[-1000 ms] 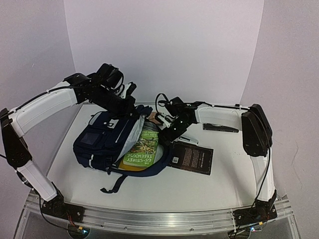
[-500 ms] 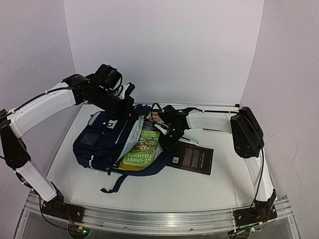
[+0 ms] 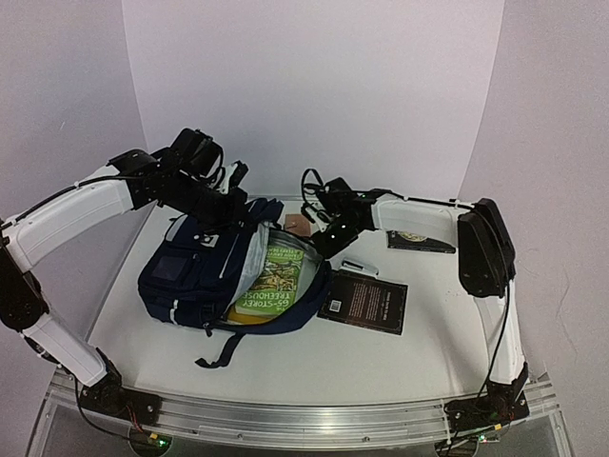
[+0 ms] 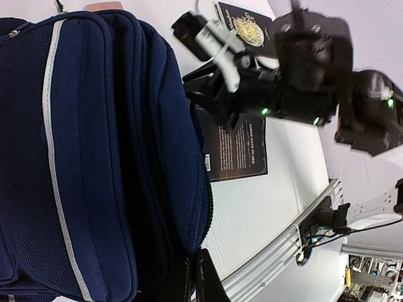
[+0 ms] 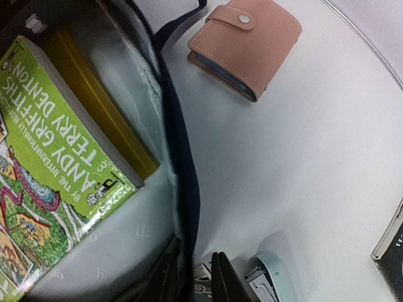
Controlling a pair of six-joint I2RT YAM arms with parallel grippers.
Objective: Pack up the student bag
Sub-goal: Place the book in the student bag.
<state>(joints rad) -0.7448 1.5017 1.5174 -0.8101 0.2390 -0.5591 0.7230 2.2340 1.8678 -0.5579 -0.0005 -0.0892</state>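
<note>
The student bag [image 3: 195, 271] lies on its side on the left half of the table [image 3: 314, 367], its mouth facing the middle. It is woven navy fabric with a thin grey stripe and a pale, smooth lining. A glossy green paperback [image 3: 273, 281] juts from the opening over a flat yellow book [image 5: 101, 107].

The left gripper [image 3: 228, 205] is at the bag's far end. Its wrist view shows dark fingers pinching the mesh-textured edge, jaws closed on it. The right gripper [image 3: 322, 249] is closing on the navy rim of the opening. Only its wrist view shows the rim between the two fingers, and the author names printed on the paperback.

A pink leather-look wallet [image 5: 245, 47] with a snap tab lies near the far edge. A matt black book [image 3: 366, 303] lies right of the bag, with a stapler [image 5: 271, 280] just beyond it. A dark booklet [image 4: 252, 28] with a gold crest lies toward the far right corner.

The table is white and smooth, with plain pale walls [image 3: 314, 86] around it.
</note>
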